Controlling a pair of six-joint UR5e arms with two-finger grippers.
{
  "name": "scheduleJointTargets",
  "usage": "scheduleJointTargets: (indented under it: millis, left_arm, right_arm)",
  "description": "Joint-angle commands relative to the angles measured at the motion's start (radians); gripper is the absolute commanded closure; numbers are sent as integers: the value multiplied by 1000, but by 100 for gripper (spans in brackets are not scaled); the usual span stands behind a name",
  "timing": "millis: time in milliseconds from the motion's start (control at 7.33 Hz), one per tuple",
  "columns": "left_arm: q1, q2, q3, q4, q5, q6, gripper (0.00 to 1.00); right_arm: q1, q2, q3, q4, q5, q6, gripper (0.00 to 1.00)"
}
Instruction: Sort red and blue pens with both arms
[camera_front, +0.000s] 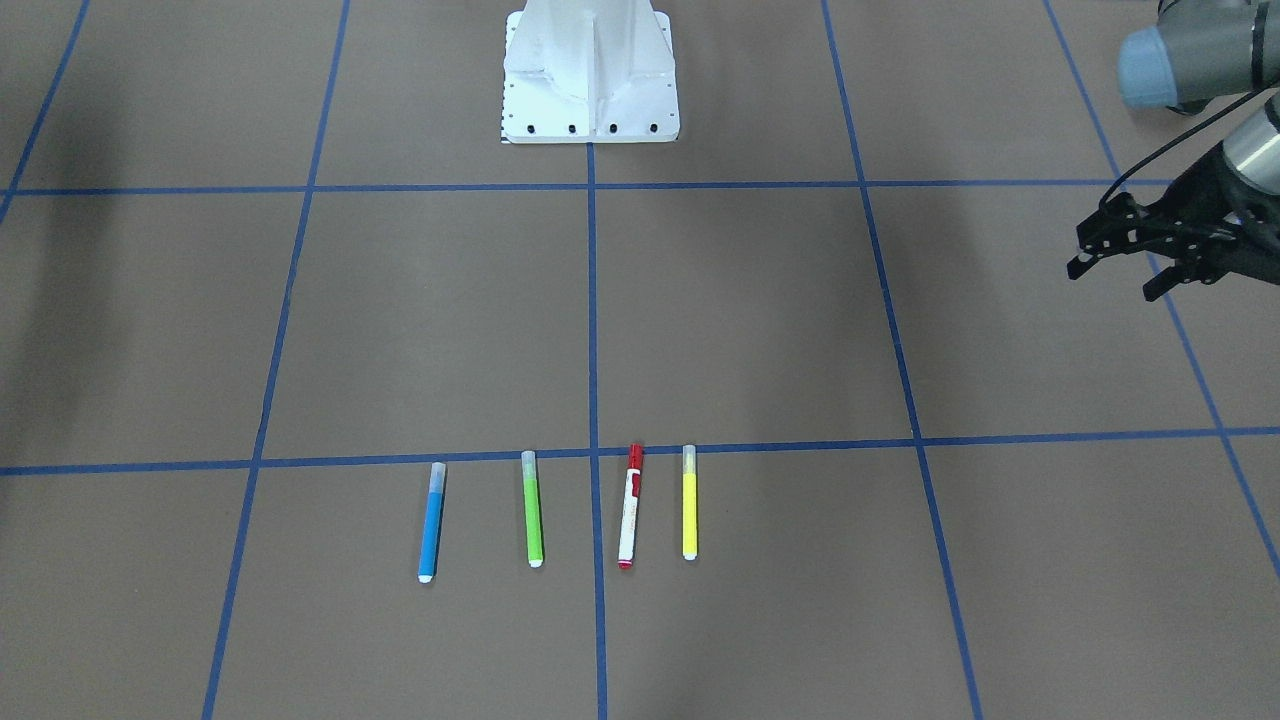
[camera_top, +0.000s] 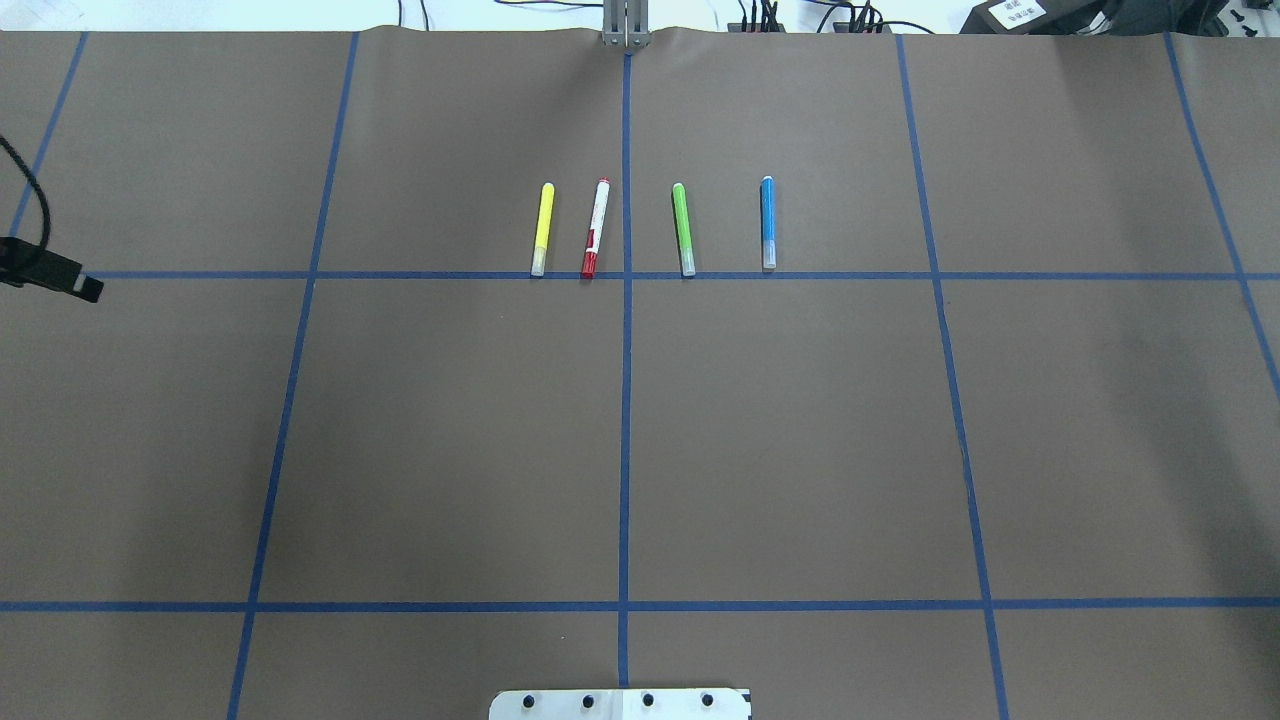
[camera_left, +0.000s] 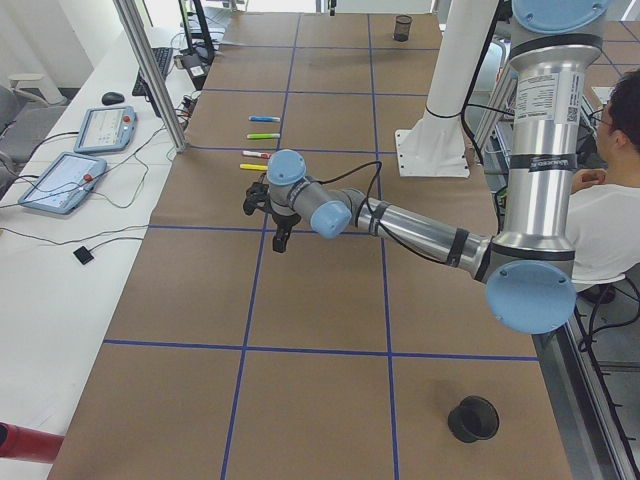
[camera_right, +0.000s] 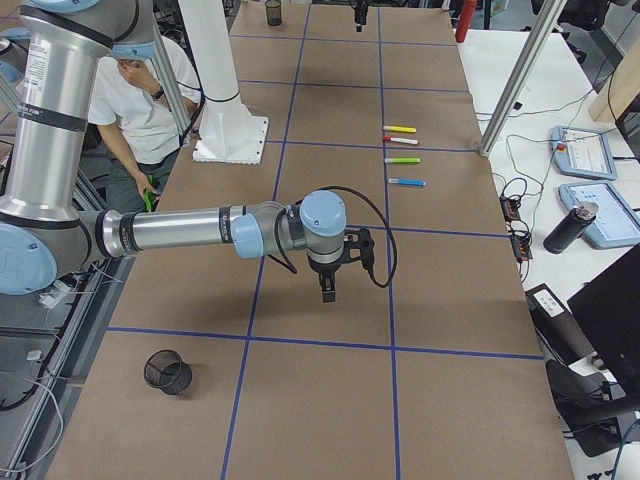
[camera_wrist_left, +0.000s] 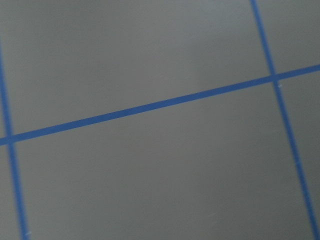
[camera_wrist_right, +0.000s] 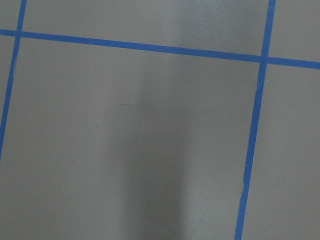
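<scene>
The red pen (camera_front: 630, 507) (camera_top: 595, 228), white-barrelled with a red cap, lies in a row of markers on the brown table. The blue pen (camera_front: 432, 522) (camera_top: 768, 222) lies at the other end of that row. My left gripper (camera_front: 1115, 280) (camera_left: 268, 222) hovers open and empty far to the side of the row, only its edge (camera_top: 60, 280) showing overhead. My right gripper (camera_right: 329, 290) hangs over bare table, well short of the pens (camera_right: 402, 141); it is open. Both wrist views show only table and blue tape.
A green marker (camera_front: 533, 510) and a yellow marker (camera_front: 689, 503) lie in the same row. A white post stands at the table's edge between the arms. Black cups (camera_left: 472, 418) (camera_right: 168, 372) stand at the table's two ends. A person (camera_right: 150, 90) sits behind the robot.
</scene>
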Motion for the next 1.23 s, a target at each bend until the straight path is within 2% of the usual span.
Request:
scheduleJointTargets:
  millis: [0, 136, 273, 409, 545, 682, 818, 955, 1091]
  left_arm:
    - [200, -192, 15, 68, 124, -151, 1]
    - [233, -345, 62, 200, 131, -182, 1]
    - [266, -445, 104, 279, 151, -182, 1]
    - [323, -515, 160, 280, 260, -182, 1]
    - [371, -613, 272, 272, 316, -183, 1]
    - [379, -746, 429, 245, 320, -186, 1]
    - [382, -844, 598, 125, 336, -215, 2]
    - [415, -974, 824, 26, 417, -228, 6]
    - [417, -1096, 977, 28, 444, -223, 9]
  right_arm:
    - [-10, 1, 1, 3, -1, 0, 0]
    - [-18, 1, 1, 3, -3, -2, 0]
    - [-16, 2, 1, 4, -1, -2, 0]
    - [-18, 2, 1, 4, -1, -2, 0]
    - [-19, 4, 1, 4, -1, -2, 0]
    - [-24, 7, 1, 4, -1, -2, 0]
    - [-30, 8, 1, 12, -1, 0, 0]
    - [-33, 8, 1, 12, -1, 0, 0]
    - [-36, 8, 1, 12, -1, 0, 0]
